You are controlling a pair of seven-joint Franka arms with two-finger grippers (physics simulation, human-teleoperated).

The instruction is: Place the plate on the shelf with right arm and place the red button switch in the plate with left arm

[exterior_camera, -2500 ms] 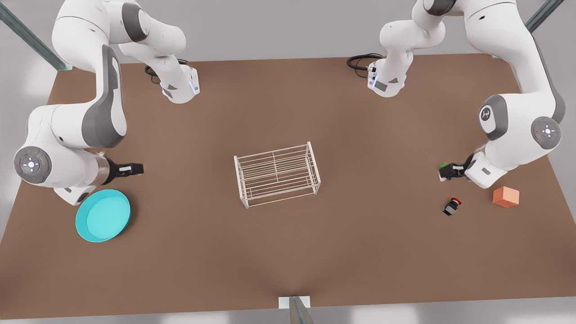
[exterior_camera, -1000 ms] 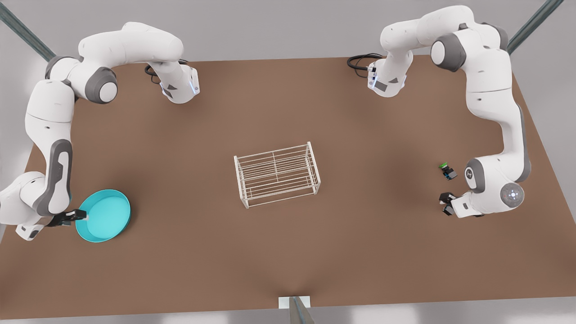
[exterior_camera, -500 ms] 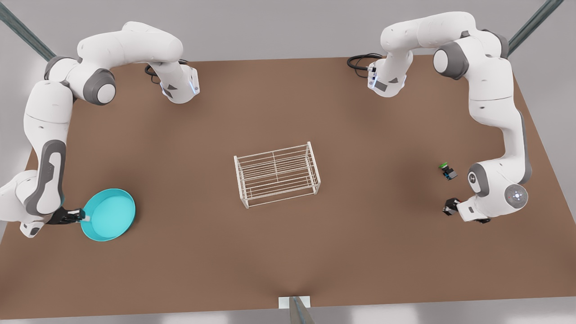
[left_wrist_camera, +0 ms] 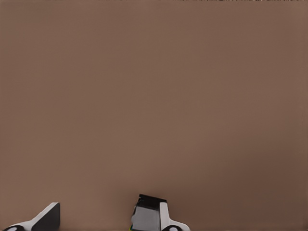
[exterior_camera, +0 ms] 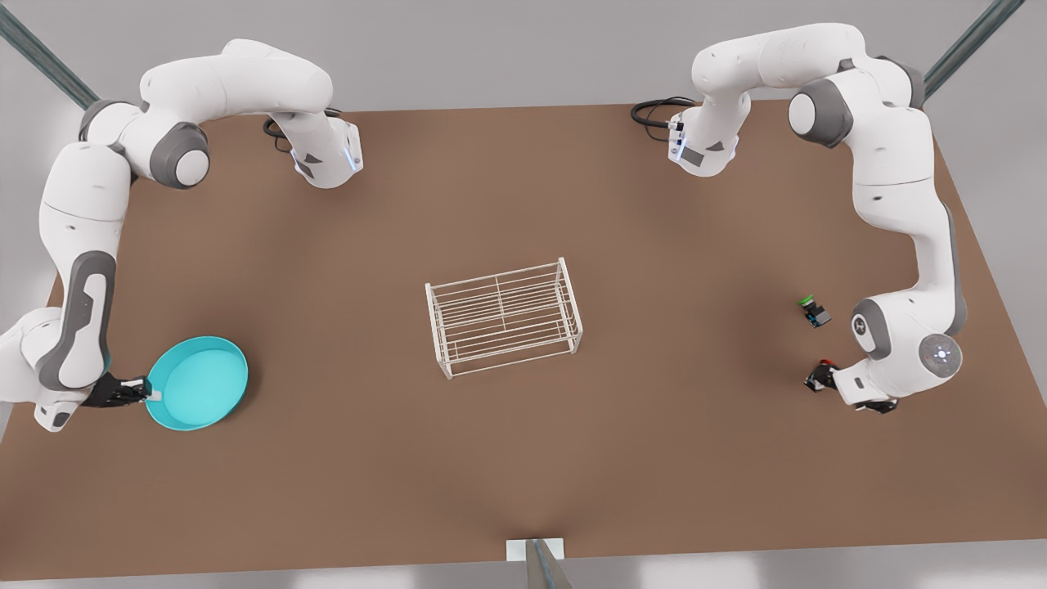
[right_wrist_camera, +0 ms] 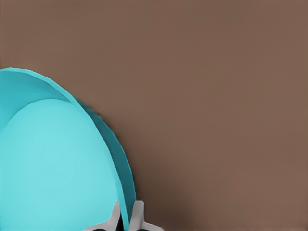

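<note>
Neither placement is done yet; both pick-ups are being made at opposite ends of the desk (exterior_camera: pixel 523 458).

At the front view's left, the plate (exterior_camera: pixel 200 383) is being held by the right pincer (exterior_camera: pixel 146 393), whose fingers (right_wrist_camera: pixel 139 214) are being pressed narrowly onto the rim at the plate's outer edge, one on each side of the wall, as the right wrist view shows. The plate is seen somewhat tipped in that view, so it is judged to be partly lifted off the desk, though how far cannot be told. It is being kept well apart from the shelf (exterior_camera: pixel 503 315), which is standing bare at the middle of the desk.

At the front view's right, the red button switch (exterior_camera: pixel 820 375) is between the open fingers of the left pincer (exterior_camera: pixel 824 378), low over the desk. In the left wrist view a dark boxy body is seen against one finger (left_wrist_camera: pixel 163 219), with the other finger standing apart from it, so the grip is not yet made. A green-capped switch (exterior_camera: pixel 813 312) is lying near, untouched.

Left to do, as judged: the plate is to be carried to the shelf and set on its bars, and the red button switch is then to be lowered into the plate.
</note>
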